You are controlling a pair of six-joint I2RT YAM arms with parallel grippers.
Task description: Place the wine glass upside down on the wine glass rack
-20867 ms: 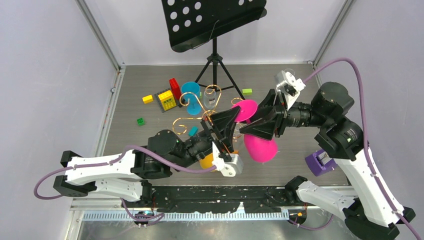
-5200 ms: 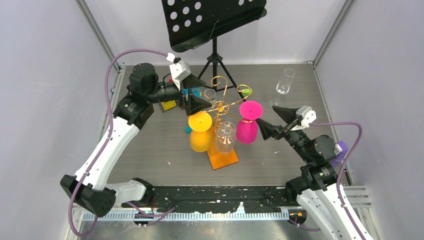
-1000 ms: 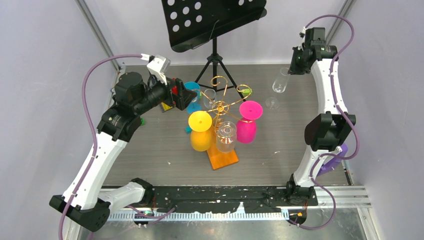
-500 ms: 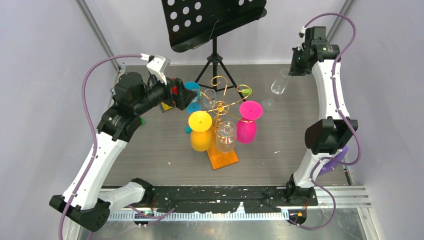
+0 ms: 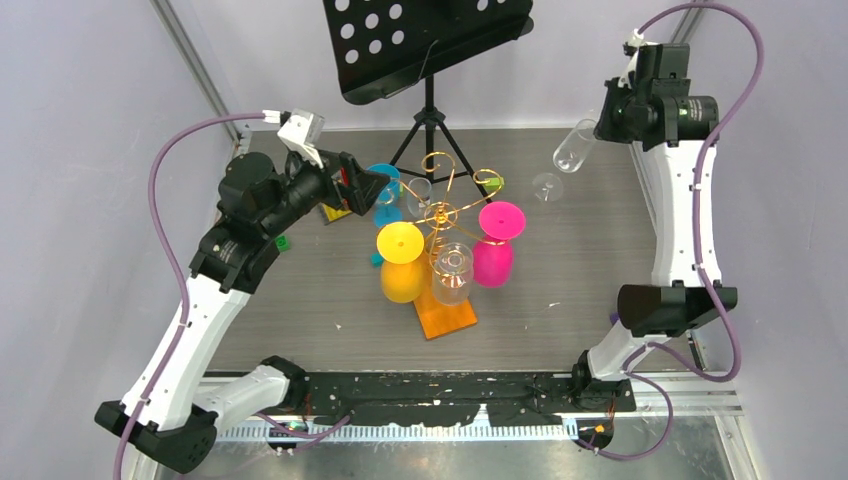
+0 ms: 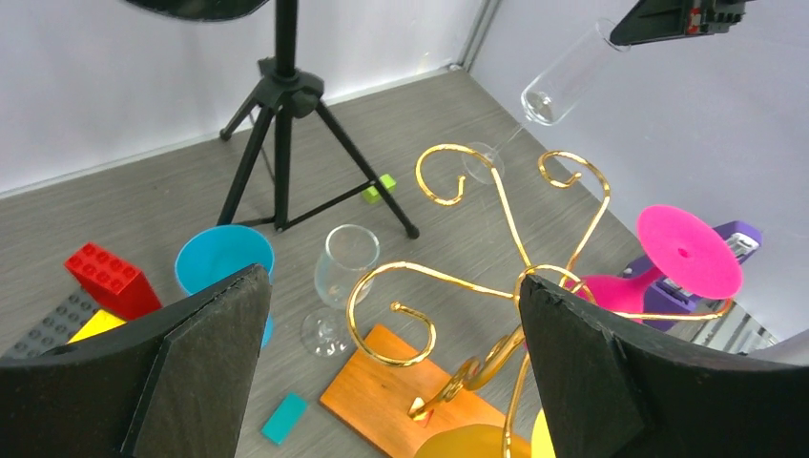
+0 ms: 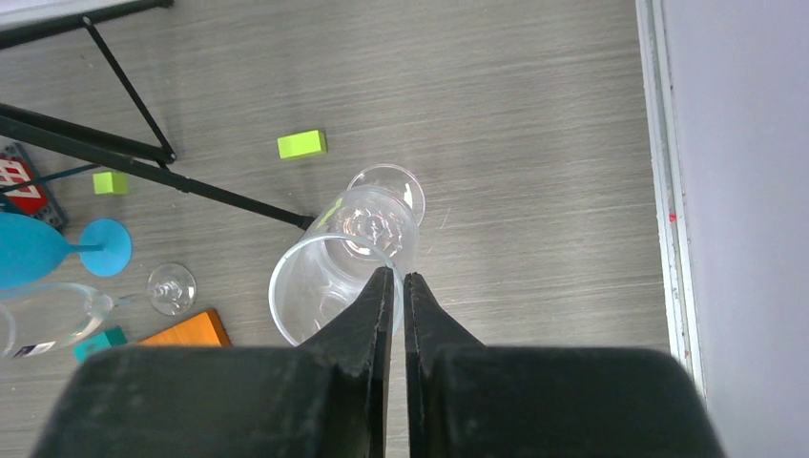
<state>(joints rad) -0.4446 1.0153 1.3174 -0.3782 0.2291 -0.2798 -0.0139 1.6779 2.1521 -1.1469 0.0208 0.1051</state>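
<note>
A: Holding the wine glass only by its rim, your right jaws are almost fully closed on the thin edge. The glass hangs tilted, high above the far right corner of the surface, well apart from the wine glass rack.

B: What can go wrong from here?

A: I think the smooth rim can slip when you turn the glass upside down. Also, the yellow glass, the pink glass and a clear glass hang on the rack, so the foot can knock them.

B: And your left jaws?

A: They are wide open, holding nothing, just beside the rack. They can block your path.
</note>
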